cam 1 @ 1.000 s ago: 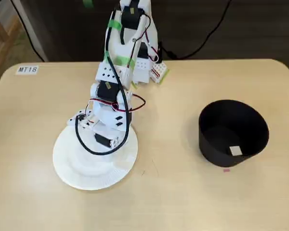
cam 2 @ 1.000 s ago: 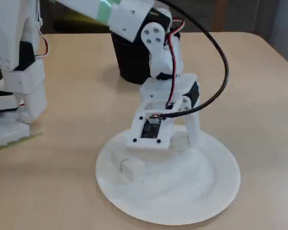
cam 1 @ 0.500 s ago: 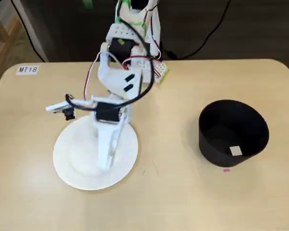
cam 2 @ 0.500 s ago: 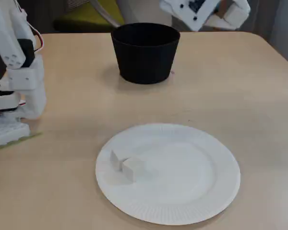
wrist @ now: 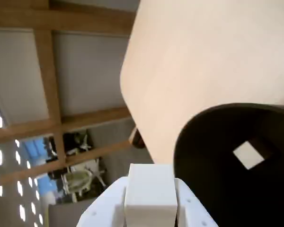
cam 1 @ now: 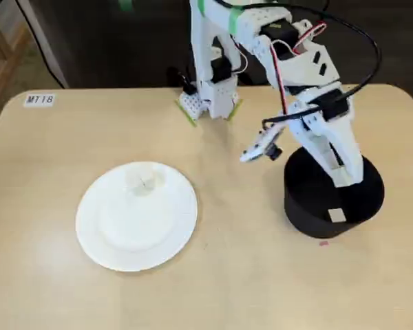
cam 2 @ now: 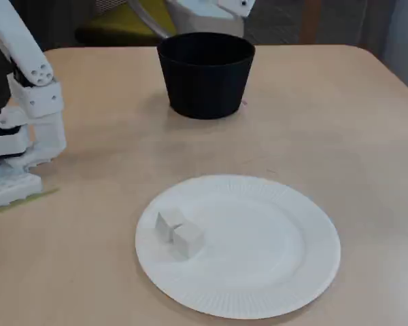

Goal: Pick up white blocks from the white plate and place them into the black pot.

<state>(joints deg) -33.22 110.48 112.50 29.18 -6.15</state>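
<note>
The pincer (wrist: pixel 151 201) clenches one white block (wrist: pixel 150 191) at the black pot's (cam 2: pixel 205 75) rim, the mouth just beside it; another block (wrist: pixel 248 154) lies inside, two (cam 2: pixel 179 233) remain on the white plate (cam 2: pixel 272 272).

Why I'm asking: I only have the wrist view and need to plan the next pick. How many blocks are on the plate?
Observer: Two white blocks lie on the white plate. They touch each other and sit near its left rim in a fixed view.
Operator: Am I over the pot for the release?
Observer: Yes. In a fixed view the end effector hangs above the opening of the black pot, within its rim.
</note>
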